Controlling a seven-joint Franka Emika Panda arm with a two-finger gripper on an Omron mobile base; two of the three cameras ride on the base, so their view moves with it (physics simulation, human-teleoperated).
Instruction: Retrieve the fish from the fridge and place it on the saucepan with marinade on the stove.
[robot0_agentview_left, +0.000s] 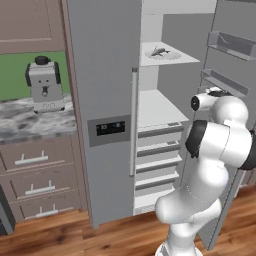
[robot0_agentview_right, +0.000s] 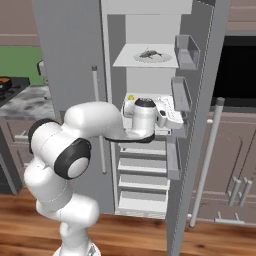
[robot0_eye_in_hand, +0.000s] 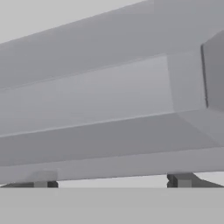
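Observation:
The fridge (robot0_agentview_left: 102, 100) stands with its left door shut and its right door (robot0_agentview_right: 200, 100) swung open. On the upper shelf lies the small dark fish (robot0_agentview_left: 160, 50) (robot0_agentview_right: 148, 52), on a pale round plate (robot0_agentview_right: 150, 58). My hand (robot0_agentview_right: 165, 113) is in front of the fridge at the middle shelf's height, well below the fish, turned toward the open door's bins. In the hand view my gripper (robot0_eye_in_hand: 111, 183) is open, its fingertips (robot0_eye_in_hand: 181, 180) far apart with nothing between them, facing a grey bin of the open door. A corner of the black stove (robot0_agentview_right: 12, 89) with an orange-brown pan (robot0_agentview_right: 4, 81) shows at the far left.
Door bins (robot0_agentview_right: 186, 50) jut from the open door close to my hand. Drawers (robot0_agentview_right: 145, 165) fill the fridge's lower part. A coffee machine (robot0_agentview_left: 45, 85) stands on the marble counter (robot0_agentview_left: 30, 122) left of the fridge. A dark oven (robot0_agentview_right: 240, 70) lies behind the door.

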